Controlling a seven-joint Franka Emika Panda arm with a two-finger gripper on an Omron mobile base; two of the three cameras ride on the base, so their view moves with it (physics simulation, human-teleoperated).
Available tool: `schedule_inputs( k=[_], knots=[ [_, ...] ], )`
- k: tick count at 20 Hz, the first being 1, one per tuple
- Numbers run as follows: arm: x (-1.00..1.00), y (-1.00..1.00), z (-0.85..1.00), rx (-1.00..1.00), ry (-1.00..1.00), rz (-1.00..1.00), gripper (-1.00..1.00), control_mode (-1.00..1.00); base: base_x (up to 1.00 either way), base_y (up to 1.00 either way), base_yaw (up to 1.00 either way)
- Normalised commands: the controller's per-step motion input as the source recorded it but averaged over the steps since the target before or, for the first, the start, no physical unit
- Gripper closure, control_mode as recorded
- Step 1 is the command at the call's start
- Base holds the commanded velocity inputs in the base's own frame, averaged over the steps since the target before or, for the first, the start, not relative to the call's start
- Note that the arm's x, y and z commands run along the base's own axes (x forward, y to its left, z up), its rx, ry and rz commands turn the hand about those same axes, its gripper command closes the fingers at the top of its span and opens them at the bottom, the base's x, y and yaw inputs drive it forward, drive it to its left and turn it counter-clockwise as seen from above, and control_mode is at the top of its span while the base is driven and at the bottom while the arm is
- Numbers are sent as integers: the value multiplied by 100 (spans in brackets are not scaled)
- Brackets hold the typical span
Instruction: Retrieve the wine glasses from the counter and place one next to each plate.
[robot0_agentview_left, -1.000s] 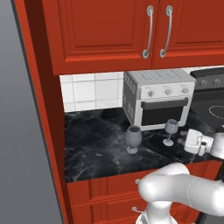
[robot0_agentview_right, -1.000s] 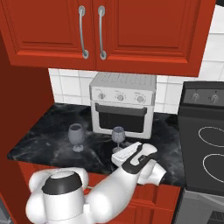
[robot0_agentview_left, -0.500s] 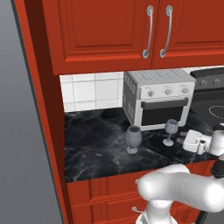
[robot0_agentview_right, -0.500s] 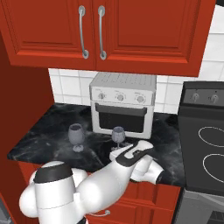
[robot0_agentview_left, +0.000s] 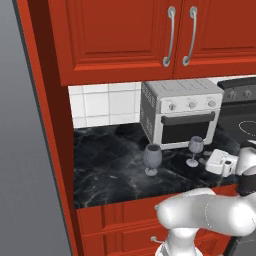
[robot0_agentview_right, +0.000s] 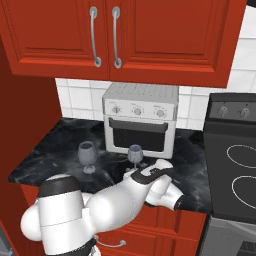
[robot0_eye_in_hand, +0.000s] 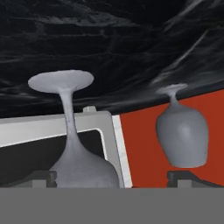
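Two smoky-grey wine glasses stand upright on the black marble counter (robot0_agentview_left: 107, 167) in front of a toaster oven. The left glass (robot0_agentview_left: 152, 159) (robot0_agentview_right: 86, 155) stands apart. The right glass (robot0_agentview_left: 195, 150) (robot0_agentview_right: 134, 154) is just ahead of my gripper (robot0_agentview_left: 218, 163) (robot0_agentview_right: 146, 171), which lies level over the counter's front edge, pointing at it. The hand view is rolled upside down: the near glass (robot0_eye_in_hand: 74, 144) sits between my wide-open fingertips, closer to the left one (robot0_eye_in_hand: 43, 177), untouched. The far glass (robot0_eye_in_hand: 181, 131) is beyond. The plates are out of view.
A white toaster oven (robot0_agentview_left: 180, 112) (robot0_agentview_right: 142, 117) stands right behind the glasses against the white tiles. A black stove (robot0_agentview_right: 235, 170) borders the counter on the right. Red wall cabinets (robot0_agentview_left: 125, 35) hang overhead, and a tall red panel (robot0_agentview_left: 50, 125) closes the left end.
My hand has edged a little closer to the right glass and my elbow has swung round. Both glasses stand where they were. The jaws stayed open.
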Motion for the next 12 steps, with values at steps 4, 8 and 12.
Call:
schedule_inputs(
  k=[4,8,12],
  knots=[
    [18,0,-11,0,0,-1,-100,-100,0,0,0],
    [17,0,-14,0,0,0,-100,-100,0,0,0],
    [13,0,-15,0,5,-1,-100,-100,0,0,0]
  ],
)
